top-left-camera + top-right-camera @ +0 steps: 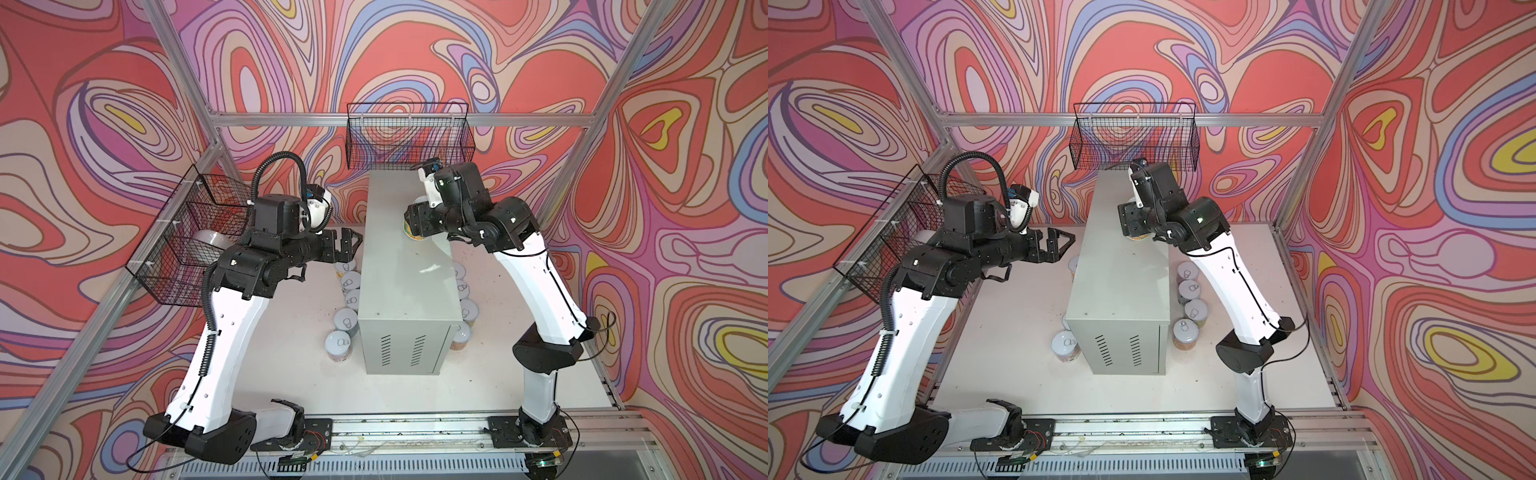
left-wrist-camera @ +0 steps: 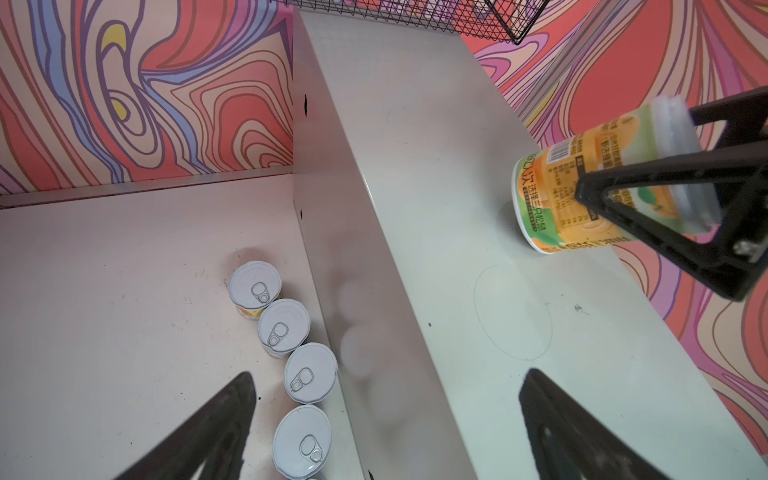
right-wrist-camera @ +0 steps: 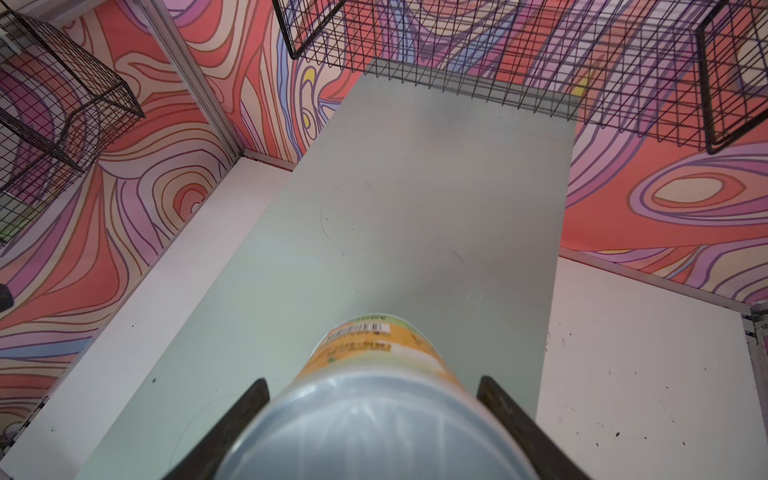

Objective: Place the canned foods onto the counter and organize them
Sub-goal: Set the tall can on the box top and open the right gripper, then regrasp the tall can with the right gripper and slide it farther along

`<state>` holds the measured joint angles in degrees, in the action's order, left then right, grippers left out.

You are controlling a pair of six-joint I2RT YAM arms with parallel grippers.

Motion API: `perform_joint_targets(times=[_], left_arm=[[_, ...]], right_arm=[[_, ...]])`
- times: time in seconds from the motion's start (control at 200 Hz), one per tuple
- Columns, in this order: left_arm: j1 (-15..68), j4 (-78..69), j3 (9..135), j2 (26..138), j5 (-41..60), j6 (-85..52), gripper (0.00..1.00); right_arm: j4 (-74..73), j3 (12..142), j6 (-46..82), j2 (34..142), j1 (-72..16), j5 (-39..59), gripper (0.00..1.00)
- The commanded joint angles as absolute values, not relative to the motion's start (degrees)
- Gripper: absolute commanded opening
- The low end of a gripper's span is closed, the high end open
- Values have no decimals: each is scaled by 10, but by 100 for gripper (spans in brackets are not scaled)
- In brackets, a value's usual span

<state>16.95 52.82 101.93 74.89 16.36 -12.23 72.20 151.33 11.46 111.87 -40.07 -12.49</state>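
The counter (image 1: 399, 266) (image 1: 1121, 286) (image 2: 436, 187) (image 3: 415, 199) is a tall grey cabinet in the middle of the table. My right gripper (image 1: 415, 222) (image 3: 372, 382) is shut on a can (image 1: 412, 232) (image 1: 1139, 237) (image 2: 577, 199) (image 3: 374, 357) with an orange and green label. It holds the can tilted, low over the counter's top near the right edge. My left gripper (image 1: 352, 242) (image 1: 1066, 243) (image 2: 388, 376) hangs open and empty over the counter's left edge. Below it a row of cans (image 2: 284, 326) (image 1: 350, 280) stands on the table. More cans (image 1: 1188, 272) (image 1: 468, 309) stand right of the counter.
A black wire basket (image 1: 409, 137) hangs on the back wall just beyond the counter's far end. Another wire basket (image 1: 195, 232) on the left wall holds a white roll (image 1: 210, 239). Patterned walls and aluminium frame posts close in the white tabletop (image 1: 291, 332).
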Motion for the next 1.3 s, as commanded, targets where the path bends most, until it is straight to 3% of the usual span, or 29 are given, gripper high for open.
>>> perform_joint_targets(times=[0.0, 0.22, 0.275, 0.521, 0.791, 0.946, 1.112, 1.292], left_arm=[[172, 514, 1017, 754, 167, -122, 100], [173, 519, 1015, 757, 168, -122, 100], [173, 522, 1016, 758, 167, -120, 100], [173, 517, 1017, 754, 159, -120, 100], [173, 485, 986, 738, 154, -130, 99], [173, 461, 964, 727, 155, -141, 98], [173, 432, 952, 722, 167, -156, 97], [173, 408, 954, 729, 174, -171, 96]], right_arm=[[655, 1510, 111, 1112, -397, -123, 77], [635, 1510, 105, 1118, -396, -116, 82], [632, 1509, 106, 1118, -396, -113, 88], [581, 1499, 105, 1097, -396, -120, 90], [466, 1395, 87, 974, -396, -114, 81], [511, 1360, 90, 925, -397, -103, 71], [499, 1208, 106, 836, -407, -95, 63], [477, 1088, 132, 777, -414, -78, 63]])
